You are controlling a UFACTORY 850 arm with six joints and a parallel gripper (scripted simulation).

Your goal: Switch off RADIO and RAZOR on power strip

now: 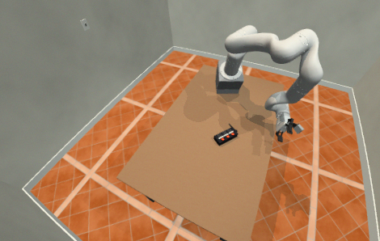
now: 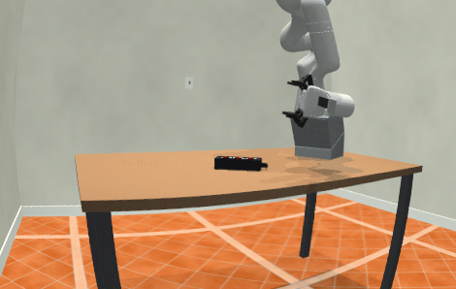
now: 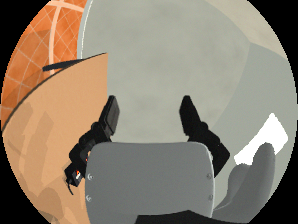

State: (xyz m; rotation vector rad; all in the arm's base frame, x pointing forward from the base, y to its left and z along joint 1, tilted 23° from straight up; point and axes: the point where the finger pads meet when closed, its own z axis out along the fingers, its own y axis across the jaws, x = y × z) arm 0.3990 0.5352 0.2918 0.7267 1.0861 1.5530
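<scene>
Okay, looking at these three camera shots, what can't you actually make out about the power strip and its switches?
- Labels: the power strip is too small in the top view to read RADIO or RAZOR.
- Switch positions: the exterior view shows the strip side-on, rockers too small to judge.
- Wrist view: only a piece of the strip shows, at the lower left; the open claw faces the wall.
- Arm's upper links: cut off by the exterior view's top edge.

A: so what's on the table (image 2: 117,186)?

B: brown top, dark legs, sitting on an orange tiled floor (image 2: 205,242). A black strip (image 2: 239,163) lies flat on it around the middle, red switches up, short cord stub poking out one end.

A: anything else?

B: the arm's grey base (image 2: 333,147), standing at the far edge, well apart from the strip. Plus shadows near it.
</scene>
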